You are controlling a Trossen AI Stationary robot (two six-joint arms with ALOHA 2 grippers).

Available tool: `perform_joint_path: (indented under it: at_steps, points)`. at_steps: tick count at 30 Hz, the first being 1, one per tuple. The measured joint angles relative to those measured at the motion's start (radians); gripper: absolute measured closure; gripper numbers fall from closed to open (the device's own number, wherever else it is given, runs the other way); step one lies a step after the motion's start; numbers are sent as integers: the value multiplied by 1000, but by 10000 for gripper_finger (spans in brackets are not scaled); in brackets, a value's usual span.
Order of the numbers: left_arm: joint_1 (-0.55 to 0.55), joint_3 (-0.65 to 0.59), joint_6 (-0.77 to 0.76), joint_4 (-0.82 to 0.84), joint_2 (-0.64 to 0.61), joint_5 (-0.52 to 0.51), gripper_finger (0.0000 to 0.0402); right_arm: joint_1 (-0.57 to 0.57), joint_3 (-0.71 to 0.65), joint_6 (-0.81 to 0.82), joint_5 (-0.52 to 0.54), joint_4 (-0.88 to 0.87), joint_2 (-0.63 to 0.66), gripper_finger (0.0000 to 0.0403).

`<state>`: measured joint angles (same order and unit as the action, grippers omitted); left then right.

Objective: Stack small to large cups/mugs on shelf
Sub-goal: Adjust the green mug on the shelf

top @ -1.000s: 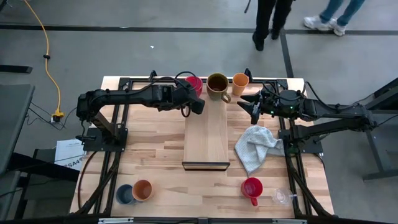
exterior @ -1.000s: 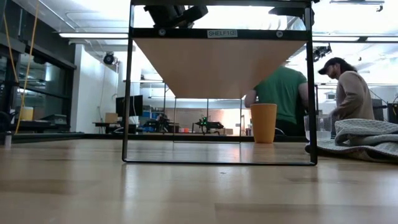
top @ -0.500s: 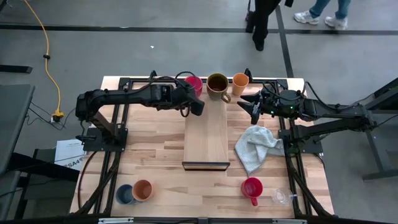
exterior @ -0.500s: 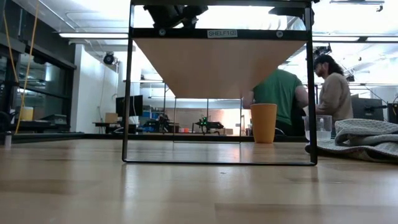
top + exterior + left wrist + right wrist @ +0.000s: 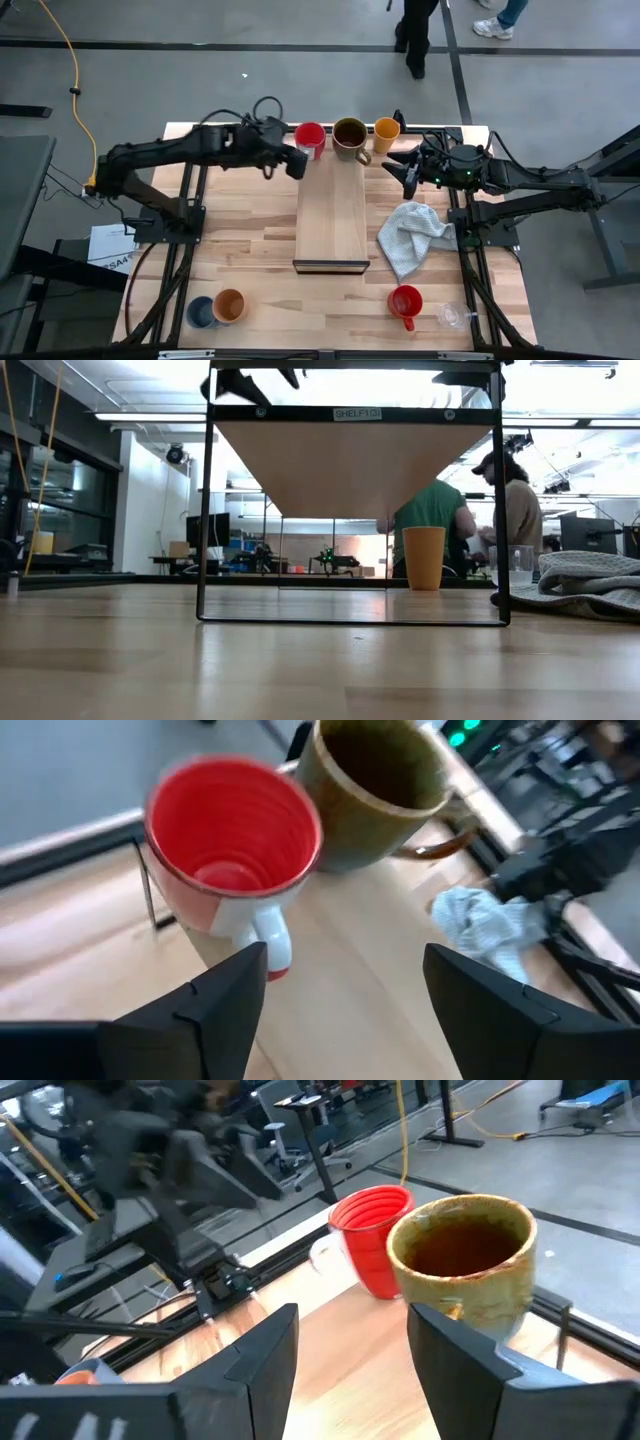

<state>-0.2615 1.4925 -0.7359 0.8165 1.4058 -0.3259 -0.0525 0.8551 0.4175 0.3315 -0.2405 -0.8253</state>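
Left wrist view shows the left gripper [image 5: 335, 995] with its two fingers spread wide and nothing between them; just ahead stands a red mug [image 5: 235, 845], upright, with a white handle turned toward the fingers. From above, that gripper [image 5: 297, 166] sits just off the shelf's [image 5: 333, 225] left edge near its far end, clear of the mug.

Touching or nearly touching the red mug is the large olive-brown mug [image 5: 349, 136], glazed and dark inside. Both stand at the far end of the shelf, with an orange cup [image 5: 386, 129] just to the right, apparently off the board.

The right gripper [image 5: 408, 172] waits beside the shelf's right edge, beyond the grey cloth [image 5: 413, 236]. Its fingers [image 5: 258, 1355] stand apart and hold nothing.

Assessment: one placement on the shelf looks complete and the left arm is free for the next pick. Not yet on the shelf, along the near edge of the table, are a blue cup [image 5: 200, 312] touching an orange cup [image 5: 229, 305] at left, and a second red mug [image 5: 405, 302] with a clear glass cup [image 5: 452, 317] at right. The task still calls for reaching these and ordering them by size. Whether the present order is correct cannot be judged yet.
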Motion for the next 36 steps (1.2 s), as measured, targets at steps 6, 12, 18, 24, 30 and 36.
perform_joint_path:
  at_steps: [6,12,18,24,30,36]
  points:
    - [0,0,82,54,-100,-19,170,0,0,25,108,0,0,221]
    - [1,0,103,112,-170,-94,193,0,0,54,264,-12,0,222]
    - [62,-75,156,132,-234,-312,325,-27,0,116,303,-98,-44,266]
    - [98,-331,124,-92,-310,-304,389,-78,0,227,192,-212,-145,383]
    - [98,-569,87,-351,-324,-226,398,-128,0,229,130,-202,-232,397]
    - [98,-700,101,-578,-323,-171,400,-196,0,189,149,-173,-269,402]
